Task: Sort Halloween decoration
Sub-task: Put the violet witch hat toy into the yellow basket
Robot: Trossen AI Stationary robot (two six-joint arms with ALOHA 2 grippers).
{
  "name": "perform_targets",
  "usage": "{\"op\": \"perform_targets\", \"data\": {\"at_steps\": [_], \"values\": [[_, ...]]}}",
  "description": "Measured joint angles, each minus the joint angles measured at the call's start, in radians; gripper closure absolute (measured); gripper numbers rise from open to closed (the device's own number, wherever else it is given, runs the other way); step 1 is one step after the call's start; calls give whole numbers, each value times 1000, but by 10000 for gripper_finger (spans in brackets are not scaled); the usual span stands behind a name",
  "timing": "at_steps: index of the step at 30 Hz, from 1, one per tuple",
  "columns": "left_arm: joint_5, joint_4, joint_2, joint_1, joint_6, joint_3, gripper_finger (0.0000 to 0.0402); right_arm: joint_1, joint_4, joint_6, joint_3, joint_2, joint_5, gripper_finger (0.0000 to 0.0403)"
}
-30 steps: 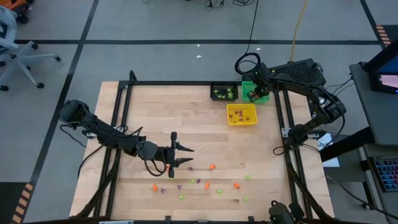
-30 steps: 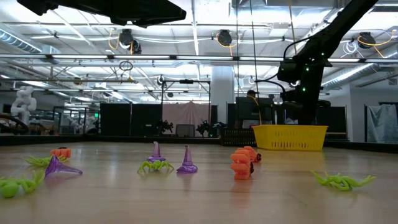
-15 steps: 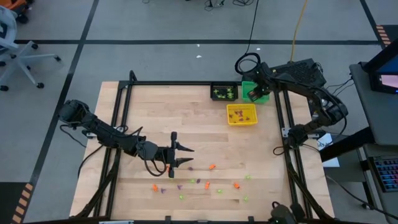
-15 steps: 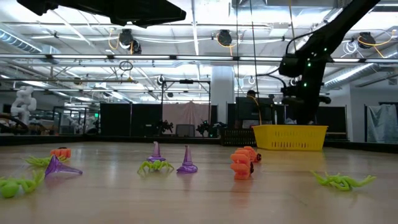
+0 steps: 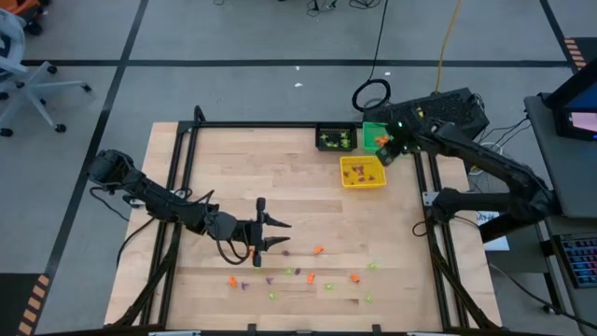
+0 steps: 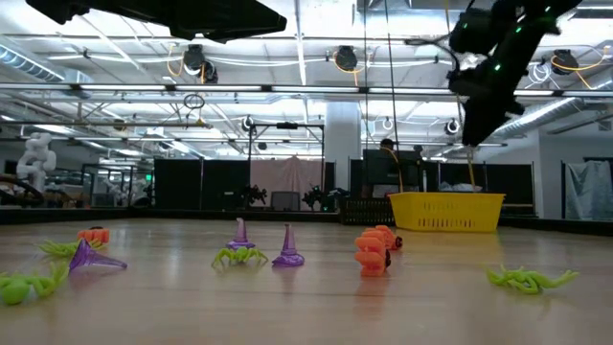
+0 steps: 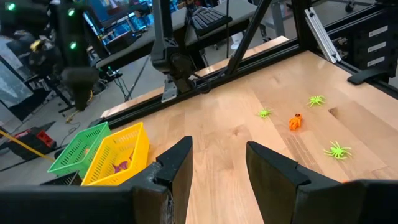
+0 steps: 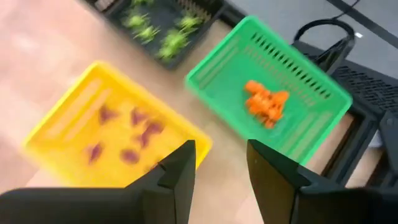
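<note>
The wooden table (image 5: 280, 177) carries three bins. The right gripper (image 8: 217, 168), jaws apart and empty, hangs above the green bin (image 8: 273, 93) holding orange trinkets (image 8: 264, 102). The left gripper (image 7: 217, 168), parted and empty, hovers beside loose trinkets (image 5: 308, 275).

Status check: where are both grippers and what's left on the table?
Right gripper open, empty, by green bin. Left gripper open, mid-table. Loose trinkets remain. Nothing blocking.

The right wrist view is motion-blurred: purple trinkets (image 8: 127, 134) in the yellow bin (image 8: 68, 102) read only as smudges, shapes unclear.
</note>
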Motion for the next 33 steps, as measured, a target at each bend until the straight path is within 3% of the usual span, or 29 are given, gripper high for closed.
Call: {"op": "perform_targets", "data": {"at_steps": [6,16,26,33], "values": [[0,0,0,0,0,0,249,219,-58,81,-29,-121,-1,272],[0,0,0,0,-57,0,249,627,57,234,-232,-266,-1,273],[0,-24,1,0,-165,0,249,1004,248,286,-296,-236,122,273],[0,-50,3,-1,-230,0,249,1190,433,280,-296,-109,221,273]]}}
